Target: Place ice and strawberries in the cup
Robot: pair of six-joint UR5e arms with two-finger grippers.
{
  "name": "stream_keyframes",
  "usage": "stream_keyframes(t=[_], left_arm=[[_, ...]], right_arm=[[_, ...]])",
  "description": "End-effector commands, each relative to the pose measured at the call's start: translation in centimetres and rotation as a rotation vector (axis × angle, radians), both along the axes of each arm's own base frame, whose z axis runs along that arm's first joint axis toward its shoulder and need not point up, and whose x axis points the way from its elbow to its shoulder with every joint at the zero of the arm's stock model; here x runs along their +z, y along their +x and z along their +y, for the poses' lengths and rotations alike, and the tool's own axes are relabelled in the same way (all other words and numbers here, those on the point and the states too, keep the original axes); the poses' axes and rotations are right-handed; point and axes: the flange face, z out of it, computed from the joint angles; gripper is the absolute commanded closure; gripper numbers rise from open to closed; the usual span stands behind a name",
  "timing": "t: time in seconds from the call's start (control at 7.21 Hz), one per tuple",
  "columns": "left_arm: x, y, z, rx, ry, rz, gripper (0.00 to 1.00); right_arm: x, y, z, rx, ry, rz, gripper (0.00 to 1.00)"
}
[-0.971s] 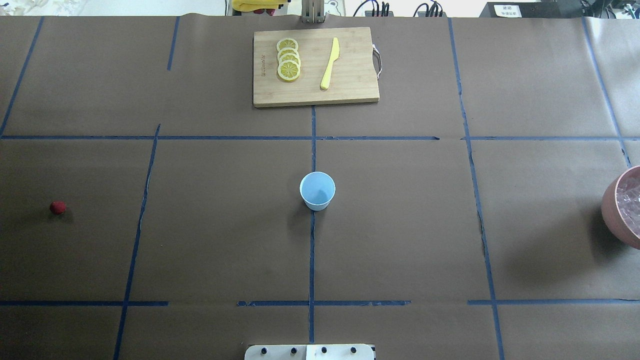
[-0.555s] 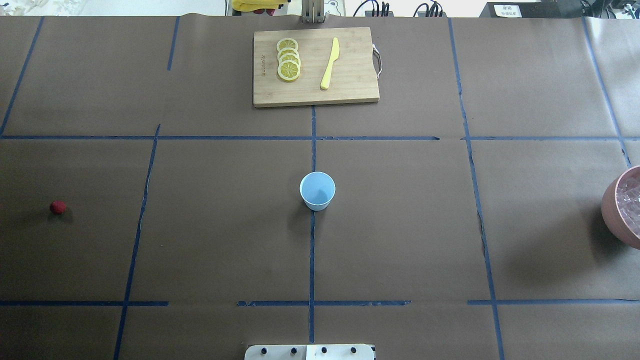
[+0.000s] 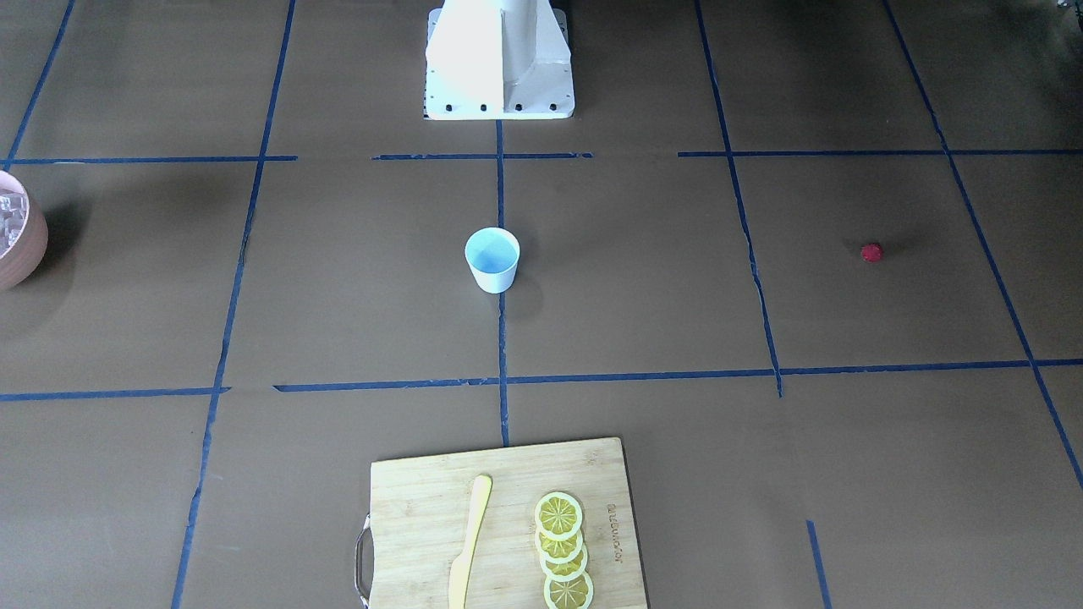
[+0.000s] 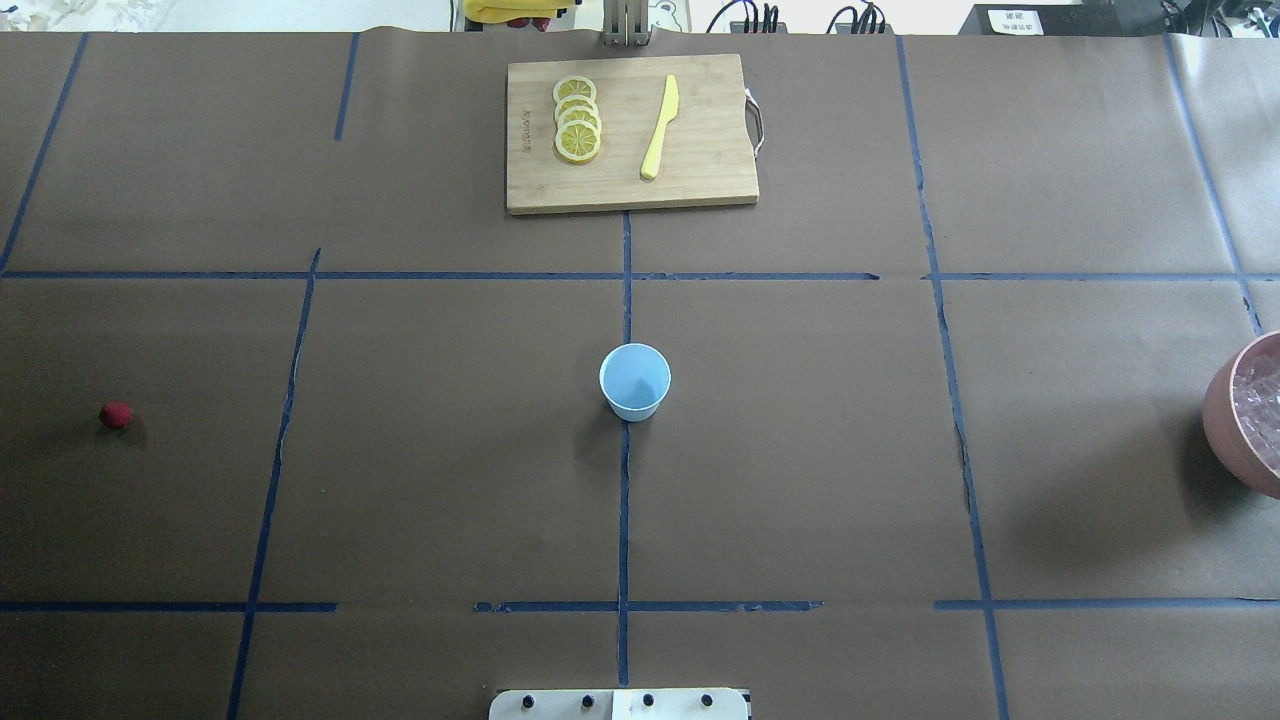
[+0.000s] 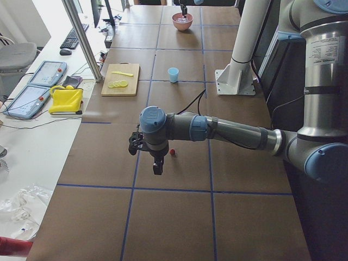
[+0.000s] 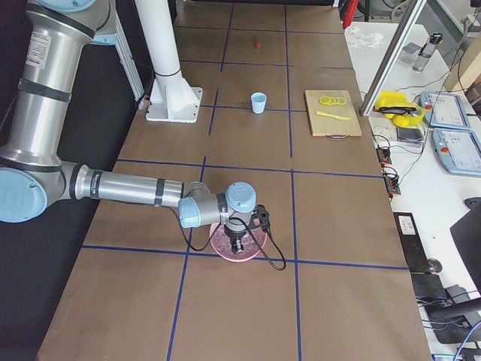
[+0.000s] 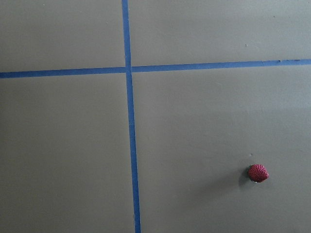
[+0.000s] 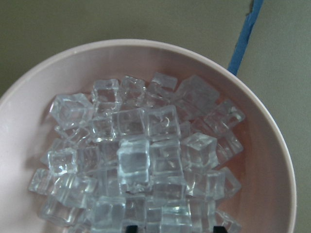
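- Facing the robot, the front view centres the cup, which is white, tapered, pale blue inside and apparently empty. The strawberry, a small red roundish piece, lies well apart at its 3 o'clock. The pink bowl is cropped at 9 o'clock.
- Overhead view: the layout is mirrored, with the strawberry at 9 o'clock of the cup and the bowl at 3 o'clock. A wooden cutting board with lemon slices and a yellow knife lies at 12 o'clock. No arm shows.
- Exterior left view: the left gripper hangs above the table, near the strawberry at its 8 o'clock. Whether it is spread or pressed together cannot be told.
- Exterior right view: the right gripper hangs over the bowl.
- Left wrist view: the strawberry, with matte, pitted skin, sits at 4 o'clock on brown paper crossed by blue tape.
- Right wrist view: the ice, glossy clear cubes, is heaped in the smooth bowl. Two dark fingertips stand apart at 6 o'clock, so the pincer is spread and holds nothing.
- Step judged: both picks are at approach. Next, the left gripper should centre over the berry, and the right should descend on one slick cube.
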Motion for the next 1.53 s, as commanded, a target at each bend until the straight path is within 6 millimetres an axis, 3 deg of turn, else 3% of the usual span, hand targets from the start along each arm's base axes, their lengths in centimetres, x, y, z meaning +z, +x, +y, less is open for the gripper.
stream_keyframes(t=[0.0, 0.14, 0.83, 0.97, 1.11, 1.25, 1.39], left_arm=[[-0.1, 0.0, 0.0, 0.001, 0.003, 0.001, 0.0], [-0.1, 0.0, 0.0, 0.001, 0.003, 0.001, 0.0], [-1.6, -0.1, 0.1, -0.001, 0.032, 0.003, 0.0], [-1.2, -0.1, 0.4, -0.002, 0.025, 0.002, 0.0], [-1.0, -0.1, 0.8, 0.0, 0.02, 0.003, 0.0], [-1.1, -0.1, 0.8, 0.0, 0.021, 0.005, 0.0], [-1.1, -0.1, 0.8, 0.0, 0.021, 0.005, 0.0]], right_arm=[[0.4, 0.0, 0.0, 0.001, -0.006, 0.008, 0.42], [0.4, 0.0, -0.1, 0.001, -0.003, 0.008, 0.47], [0.3, -0.1, -0.4, 0.002, 0.0, 0.007, 0.47], [0.4, -0.1, -0.4, 0.002, -0.001, 0.007, 0.53], [0.3, -0.1, -0.4, 0.001, 0.0, 0.005, 0.69], [0.3, -0.1, -0.4, 0.002, -0.002, 0.004, 0.91], [0.1, -0.2, -0.4, 0.003, 0.0, 0.002, 1.0]])
